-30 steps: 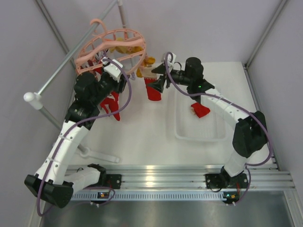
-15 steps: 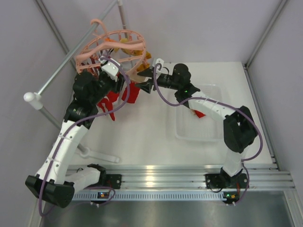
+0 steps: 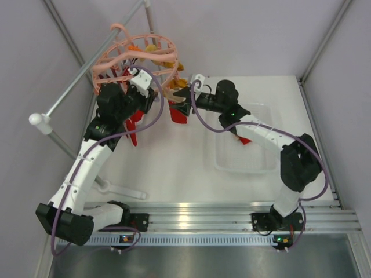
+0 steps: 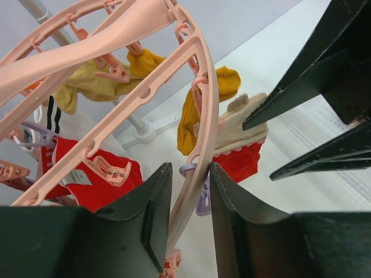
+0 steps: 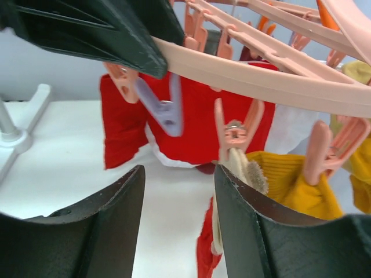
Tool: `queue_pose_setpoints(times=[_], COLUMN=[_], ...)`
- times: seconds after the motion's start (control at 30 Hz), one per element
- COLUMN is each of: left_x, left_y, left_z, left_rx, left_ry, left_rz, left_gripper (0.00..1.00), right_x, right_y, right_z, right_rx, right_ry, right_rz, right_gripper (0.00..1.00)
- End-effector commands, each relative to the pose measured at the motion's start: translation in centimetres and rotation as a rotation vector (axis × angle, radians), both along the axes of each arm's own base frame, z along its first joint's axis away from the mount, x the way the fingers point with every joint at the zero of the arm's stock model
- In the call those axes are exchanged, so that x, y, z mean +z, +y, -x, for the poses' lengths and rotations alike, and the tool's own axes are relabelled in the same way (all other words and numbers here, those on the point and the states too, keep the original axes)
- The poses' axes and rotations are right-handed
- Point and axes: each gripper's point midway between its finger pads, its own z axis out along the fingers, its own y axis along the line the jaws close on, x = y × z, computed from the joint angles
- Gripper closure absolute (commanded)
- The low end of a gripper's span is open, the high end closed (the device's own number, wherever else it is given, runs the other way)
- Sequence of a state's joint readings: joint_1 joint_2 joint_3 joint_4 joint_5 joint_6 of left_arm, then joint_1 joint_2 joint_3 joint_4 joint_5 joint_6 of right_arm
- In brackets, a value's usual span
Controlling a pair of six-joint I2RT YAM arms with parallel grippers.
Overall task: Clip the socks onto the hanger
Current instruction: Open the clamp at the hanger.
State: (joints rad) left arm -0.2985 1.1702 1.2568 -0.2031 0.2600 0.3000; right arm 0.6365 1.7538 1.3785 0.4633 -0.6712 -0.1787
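Note:
The salmon-pink hanger point(image 3: 136, 52) hangs from the rail at the back left, with yellow and red socks pegged round it. My left gripper point(image 4: 190, 171) is shut on the hanger's outer hoop point(image 4: 200, 87), which runs between its fingers. A red sock with a cream cuff point(image 5: 246, 171) hangs from a pink peg point(image 5: 235, 130). It shows from above as a red sock point(image 3: 178, 114). My right gripper point(image 5: 178, 171) stands open just under the hoop, and the cuff lies against its right finger with nothing between the jaws. Another red sock point(image 3: 243, 139) lies in the tray.
A clear plastic tray point(image 3: 223, 159) sits at the right of the white table. The grey metal rail point(image 3: 64, 95) slants across the left, and its stand's foot point(image 3: 124, 190) rests near the front. A lilac peg point(image 5: 162, 107) dangles beside the pink ones. Walls close in on both sides.
My right arm has swung left to the hanger, and its jaws have narrowed. The left jaws have drawn in on the hoop. The hanging red sock has shifted left.

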Motion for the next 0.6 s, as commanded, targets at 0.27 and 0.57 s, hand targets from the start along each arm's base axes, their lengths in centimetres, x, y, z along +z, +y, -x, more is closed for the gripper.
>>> queue_pose_setpoints(times=[0.27,0.57], left_x=[3.0,3.4], left_y=[-0.6,-0.8], left_z=[0.6,0.7], left_rx=[-0.040,-0.051], left_ry=[-0.050,-0.053], left_rz=[0.054,0.057], left_gripper=[0.69,0.71], right_x=[4.7,3.5], right_y=[1.7,4.1], right_z=[5.7,3.0], right_rx=[0.166,0.090], right_ry=[-0.083,-0.076], right_rz=[-0.090,-0.092], right_gripper=[0.51,0.38])
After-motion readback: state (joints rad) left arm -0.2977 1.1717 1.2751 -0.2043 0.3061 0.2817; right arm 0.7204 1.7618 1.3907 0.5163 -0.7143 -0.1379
